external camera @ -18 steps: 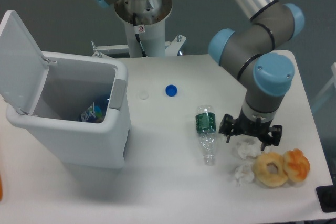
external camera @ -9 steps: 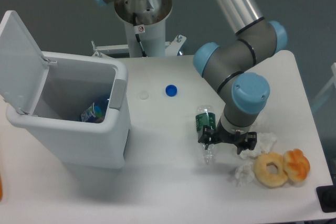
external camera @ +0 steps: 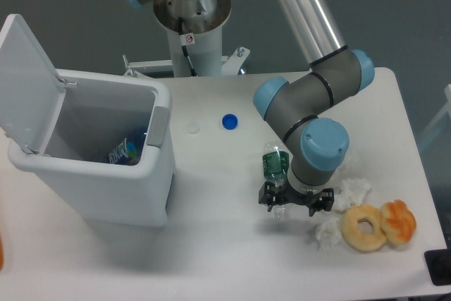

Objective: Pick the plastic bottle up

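The small clear plastic bottle with a dark green label band [external camera: 275, 166] lies on its side on the white table [external camera: 232, 244], near the middle-right, neck pointing toward the front edge. Only the label end shows plainly; the neck end is mostly hidden under the wrist.

The black two-finger gripper [external camera: 289, 202] hangs directly over the bottle's neck half, fingers spread to left and right of it. The fingers stand apart, not closed on anything. Whether the tips already reach table level beside the bottle cannot be told from this view.

Progress, as judged: the approach looks done or nearly so; the grasp and the lift are both left. The bottle rests on the table, not yet raised.

Surroundings:
- crumpled white tissue wads [external camera: 352, 189], just beside the gripper on its right, another below near the doughnuts
- glazed ring doughnut [external camera: 364, 228] and an orange-frosted doughnut [external camera: 398, 220], close by at front right
- small blue round cap [external camera: 229, 122], well apart toward the back
- white lidded bin [external camera: 91, 167], lid up, at the left, well apart

Likely obstruction: the nearest tissue wad sits close to the right finger and could be caught on closing. Nothing lies to the bottle's left.
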`<state>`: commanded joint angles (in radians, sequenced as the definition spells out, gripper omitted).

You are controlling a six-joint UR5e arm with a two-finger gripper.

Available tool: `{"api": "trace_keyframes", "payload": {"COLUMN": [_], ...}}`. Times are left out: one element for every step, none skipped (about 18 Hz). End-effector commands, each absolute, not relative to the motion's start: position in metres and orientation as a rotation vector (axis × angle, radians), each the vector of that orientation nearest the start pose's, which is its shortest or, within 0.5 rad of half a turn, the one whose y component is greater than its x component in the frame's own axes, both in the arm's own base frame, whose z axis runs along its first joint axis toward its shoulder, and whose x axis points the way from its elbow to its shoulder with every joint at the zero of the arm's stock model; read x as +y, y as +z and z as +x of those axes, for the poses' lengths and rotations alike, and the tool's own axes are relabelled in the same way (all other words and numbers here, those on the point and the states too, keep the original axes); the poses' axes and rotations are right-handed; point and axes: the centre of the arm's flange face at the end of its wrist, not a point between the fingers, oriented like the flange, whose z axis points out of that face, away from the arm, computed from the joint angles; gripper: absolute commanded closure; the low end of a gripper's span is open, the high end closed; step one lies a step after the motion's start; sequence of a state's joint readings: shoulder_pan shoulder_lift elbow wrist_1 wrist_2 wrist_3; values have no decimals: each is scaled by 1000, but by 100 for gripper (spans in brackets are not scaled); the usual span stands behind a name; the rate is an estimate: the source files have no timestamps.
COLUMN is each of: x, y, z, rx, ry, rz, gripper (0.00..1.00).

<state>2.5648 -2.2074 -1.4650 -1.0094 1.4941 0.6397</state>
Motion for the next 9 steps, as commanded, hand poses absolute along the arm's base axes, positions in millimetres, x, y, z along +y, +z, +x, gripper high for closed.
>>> {"api": "trace_keyframes", "payload": {"x": [497,497,498,498,502,502,503,503,503], "y": [206,205,203,202,201,199,197,198,198], "z": [-504,-505,-505,-505,-502,-501,-501,-502,-502], "rx": [-539,-539,-541,-542,-535,-533,-533,-535,-535], "ry": [-47,-43,-42,-44,-44,-47,-49,-44,-44], "rz": [-3021,-3021,-3020,-3021,-3022,-3024,-3025,-3022,-3022], "gripper": [0,0,3,6,7,8,11,18,23]}}
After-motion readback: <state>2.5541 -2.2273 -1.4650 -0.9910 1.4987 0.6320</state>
